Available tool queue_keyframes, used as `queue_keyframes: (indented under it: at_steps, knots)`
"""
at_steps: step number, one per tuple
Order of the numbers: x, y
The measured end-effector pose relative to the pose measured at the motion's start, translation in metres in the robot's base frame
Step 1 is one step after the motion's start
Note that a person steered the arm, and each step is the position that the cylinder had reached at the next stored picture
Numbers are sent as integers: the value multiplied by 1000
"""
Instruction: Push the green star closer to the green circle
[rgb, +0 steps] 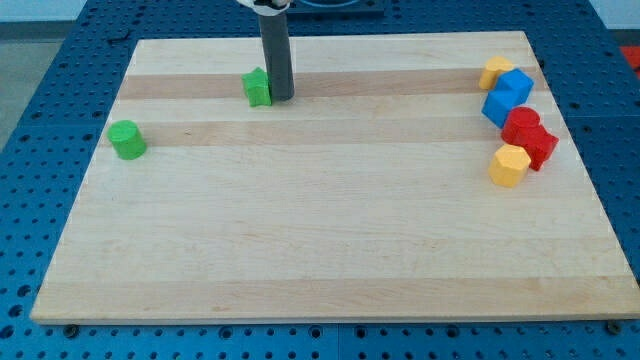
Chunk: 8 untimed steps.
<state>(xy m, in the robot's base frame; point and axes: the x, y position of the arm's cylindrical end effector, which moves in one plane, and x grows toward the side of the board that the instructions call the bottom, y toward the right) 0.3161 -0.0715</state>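
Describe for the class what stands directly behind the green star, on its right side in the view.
My tip stands against the green star, on its right in the view. The rod hides the board directly behind it.

Smooth pale wood board (330, 240)

Bright, even overhead light on the pale wood desk (330, 250); shadows short & soft under blocks. No glare, pic sharp throughout, slight perspective taper toward the view's top.
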Motion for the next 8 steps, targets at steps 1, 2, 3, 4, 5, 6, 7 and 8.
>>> queue_keyframes:
  at_steps: [1, 2, 3, 4, 5, 6, 7, 8]
  knots:
    - [0, -2]
    - [0, 6]
    - [-4, 24]
    - [-18, 5]
    - [-19, -45]
    - [-7, -103]
    - [22, -153]
    - [39, -179]
